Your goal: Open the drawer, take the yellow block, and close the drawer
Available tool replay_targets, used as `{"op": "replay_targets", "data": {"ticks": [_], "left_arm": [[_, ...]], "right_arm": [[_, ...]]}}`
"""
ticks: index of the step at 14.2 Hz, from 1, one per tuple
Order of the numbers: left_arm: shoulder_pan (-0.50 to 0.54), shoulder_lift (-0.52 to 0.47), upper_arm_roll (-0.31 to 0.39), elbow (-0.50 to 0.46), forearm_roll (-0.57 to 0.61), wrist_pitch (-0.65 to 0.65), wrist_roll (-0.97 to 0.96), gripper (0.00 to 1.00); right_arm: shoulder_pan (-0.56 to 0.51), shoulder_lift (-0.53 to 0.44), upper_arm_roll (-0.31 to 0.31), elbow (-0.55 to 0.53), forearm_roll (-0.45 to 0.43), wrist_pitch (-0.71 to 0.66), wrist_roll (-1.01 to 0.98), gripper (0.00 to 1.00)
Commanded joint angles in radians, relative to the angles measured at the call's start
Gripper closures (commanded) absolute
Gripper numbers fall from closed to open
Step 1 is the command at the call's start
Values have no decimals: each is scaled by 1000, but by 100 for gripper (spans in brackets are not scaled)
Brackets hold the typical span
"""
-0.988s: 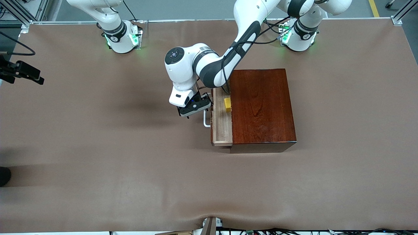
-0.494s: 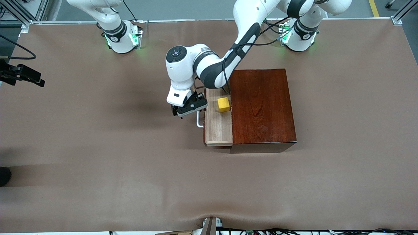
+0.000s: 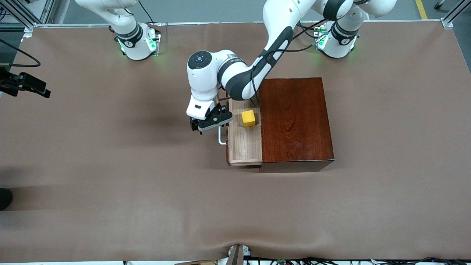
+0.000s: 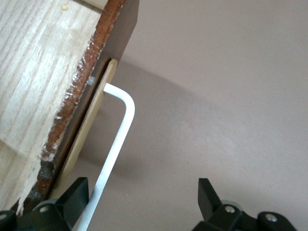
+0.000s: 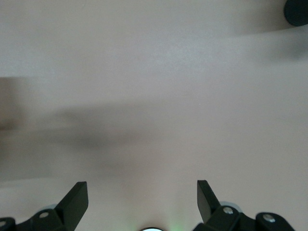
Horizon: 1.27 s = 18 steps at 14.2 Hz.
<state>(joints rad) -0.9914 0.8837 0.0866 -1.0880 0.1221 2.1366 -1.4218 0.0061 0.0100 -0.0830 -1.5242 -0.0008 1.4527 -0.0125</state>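
The dark reddish-brown box (image 3: 294, 117) stands mid-table. Its pale-wood drawer (image 3: 244, 145) is pulled partly out toward the right arm's end. The yellow block (image 3: 248, 118) sits in the drawer, uncovered, close to the box. My left gripper (image 3: 209, 124) is open at the white handle (image 3: 221, 138). In the left wrist view the handle bar (image 4: 118, 139) runs just inside one finger (image 4: 74, 195) of the open left gripper (image 4: 142, 190). My right gripper (image 5: 142, 190) is open and empty over bare table; it shows in the front view.
My black right gripper, with its cable (image 3: 24, 84), juts in at the table's edge at the right arm's end. The brown table cover (image 3: 147, 184) has a wrinkle at the edge nearest the front camera.
The drawer has slid farther out toward the right arm's end, and my left gripper moved with the handle. The yellow block now shows fully.
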Motion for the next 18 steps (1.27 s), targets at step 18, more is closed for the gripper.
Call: {"op": "replay_targets", "data": {"ticks": [18], "left_arm": [[207, -380, 68, -10, 21, -484, 430, 0]], "right_arm": [[-20, 97, 14, 18, 7, 5, 3, 0]]}}
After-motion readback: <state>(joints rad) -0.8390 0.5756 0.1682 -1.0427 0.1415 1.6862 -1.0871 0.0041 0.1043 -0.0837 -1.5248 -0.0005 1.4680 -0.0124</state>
